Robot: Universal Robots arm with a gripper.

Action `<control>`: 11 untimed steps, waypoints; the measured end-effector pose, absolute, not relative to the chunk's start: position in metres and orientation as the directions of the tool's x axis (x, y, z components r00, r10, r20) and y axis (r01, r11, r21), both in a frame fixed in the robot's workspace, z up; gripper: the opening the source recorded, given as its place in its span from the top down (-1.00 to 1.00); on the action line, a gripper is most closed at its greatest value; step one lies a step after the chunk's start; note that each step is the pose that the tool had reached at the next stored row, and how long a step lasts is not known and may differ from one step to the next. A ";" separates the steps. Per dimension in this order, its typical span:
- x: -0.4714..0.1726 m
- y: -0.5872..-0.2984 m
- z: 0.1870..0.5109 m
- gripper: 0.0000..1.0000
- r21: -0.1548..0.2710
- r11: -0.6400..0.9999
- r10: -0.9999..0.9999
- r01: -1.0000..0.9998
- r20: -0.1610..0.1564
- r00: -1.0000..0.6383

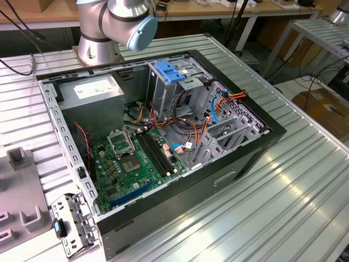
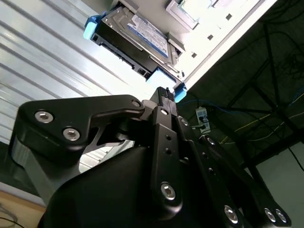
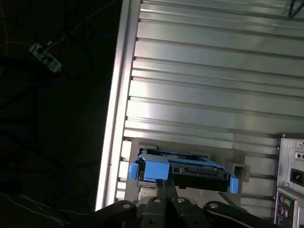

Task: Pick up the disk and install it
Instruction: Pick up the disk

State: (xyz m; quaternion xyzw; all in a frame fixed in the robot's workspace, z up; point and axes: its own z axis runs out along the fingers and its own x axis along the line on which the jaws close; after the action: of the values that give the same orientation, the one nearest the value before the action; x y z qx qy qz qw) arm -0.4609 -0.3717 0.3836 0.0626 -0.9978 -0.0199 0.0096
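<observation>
**A:** Largest items first?

**B:** A ribbed metal surface [image 1: 294, 180] is recorded in the exterior view. An open black computer case [image 1: 163, 213] is laid on its side on it. The base of the arm [image 1: 117, 22] is seen behind the case.

**A:** Inside the case?

**B:** A green motherboard [image 1: 136, 164] is noted flat on the case floor. In the exterior view's upper middle, a tall metal drive cage [image 1: 188, 90] is topped by a blue latch [image 1: 169, 72].

**A:** And the disk?

**B:** It is logged in the first wrist view. The disk [image 3: 187, 165] is seated on its edge in a grey holder [image 3: 236, 167] on the ribbed surface, close to the surface's edge. Dark floor [image 3: 47, 142] is seen past that edge. Blue rails are seen at both ends of the disk.

**A:** End effector?

**B:** The end effector [image 3: 165, 182] is found just beside the disk's near edge, by one blue rail. Its fingers are drawn together and nothing is held between them. Whether the disk is touched cannot be settled, since the tip is seen end-on.
</observation>
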 end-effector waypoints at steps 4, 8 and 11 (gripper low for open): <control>-0.461 -0.372 0.384 0.79 0.041 0.984 -0.177 -0.176 0.017 -0.984; -0.461 -0.372 0.384 0.79 0.041 0.975 -0.217 -0.216 0.017 -0.976; -0.461 -0.372 0.384 0.79 0.041 0.969 -0.245 -0.245 0.017 -0.969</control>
State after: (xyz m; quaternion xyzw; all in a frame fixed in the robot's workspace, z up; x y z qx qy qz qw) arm -0.4609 -0.3717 0.3836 0.1235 -0.9921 -0.0192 0.0108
